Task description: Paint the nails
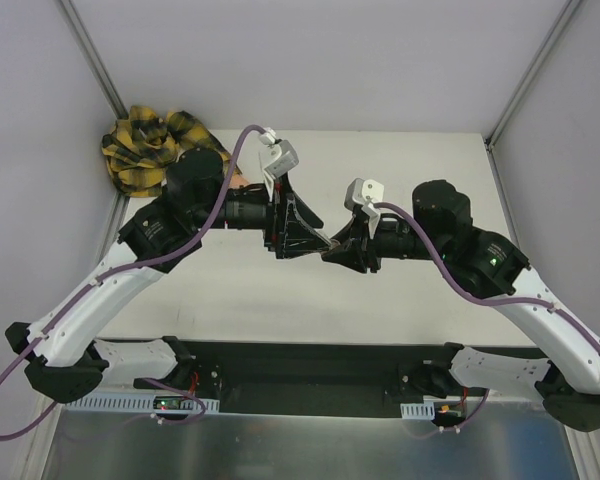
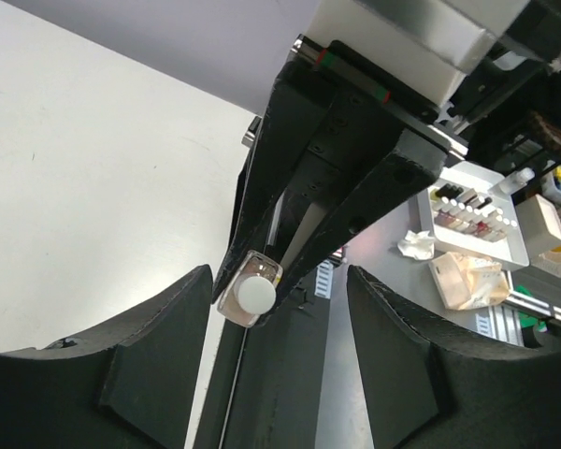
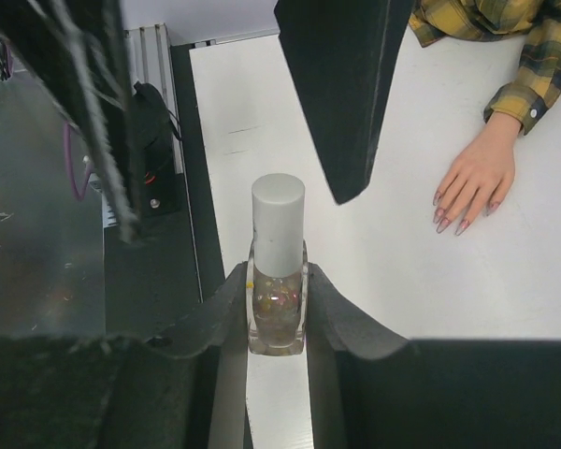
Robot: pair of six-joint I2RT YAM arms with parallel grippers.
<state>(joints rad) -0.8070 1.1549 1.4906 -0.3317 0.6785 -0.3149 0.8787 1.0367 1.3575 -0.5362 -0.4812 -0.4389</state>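
Observation:
My right gripper (image 3: 277, 281) is shut on a small clear nail-polish bottle (image 3: 276, 309) with a white cap (image 3: 278, 224), held upright above the table. My left gripper (image 2: 280, 355) is open, its fingers (image 3: 341, 94) standing wide on either side of the cap (image 2: 255, 295) without touching it. The two grippers meet at mid-table, left (image 1: 302, 235) and right (image 1: 335, 247). The mannequin hand (image 3: 472, 178) lies flat with pinkish nails (image 3: 447, 223) and a yellow-and-black plaid sleeve (image 3: 505, 42). In the top view the sleeve (image 1: 150, 148) lies at the back left and the left arm covers the hand.
The white table (image 1: 420, 170) has grey enclosure walls at the back and sides. A black strip with rails (image 1: 300, 375) runs along its near edge. Off the table, a white tray of small bottles (image 2: 505, 245) and crumpled tissue (image 2: 416, 245) show in the left wrist view.

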